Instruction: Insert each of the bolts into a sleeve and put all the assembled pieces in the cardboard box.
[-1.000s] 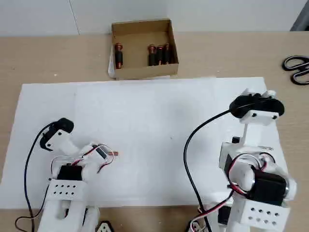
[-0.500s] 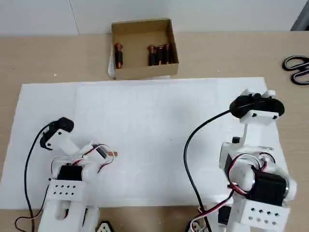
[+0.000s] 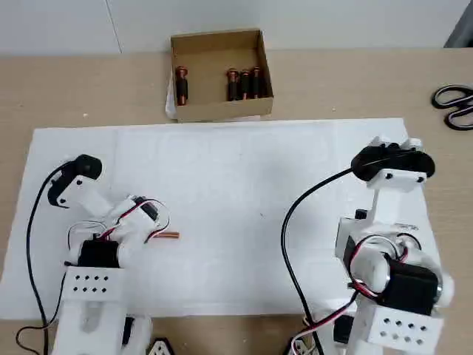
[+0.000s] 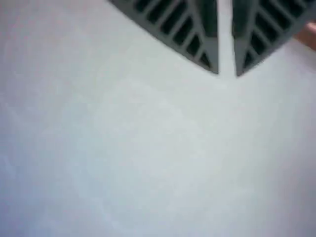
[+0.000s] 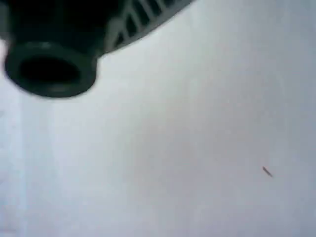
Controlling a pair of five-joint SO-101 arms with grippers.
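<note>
White matte sheet [image 3: 244, 170] over tan wood [image 3: 89, 89]. Left gripper [image 4: 226, 69] barely parted and empty, just beside smooth copper bolt [image 3: 171, 235] lying flat; right gripper [image 5: 94, 34] clamped on black tubular sleeve [image 5: 49, 74]. Round shank, ribbed fingers [image 4: 187, 29]: likely to roll away if nipped off-centre. Four assembled pieces [image 3: 244, 83] in cardboard box [image 3: 208, 74].

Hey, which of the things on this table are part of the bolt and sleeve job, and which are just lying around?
For the job:
- brown cardboard box
- four assembled copper-and-black pieces inside it
- loose copper bolt on the white sheet
- black cylindrical sleeve

Lying about:
- black-handled scissors on the wooden table
</note>
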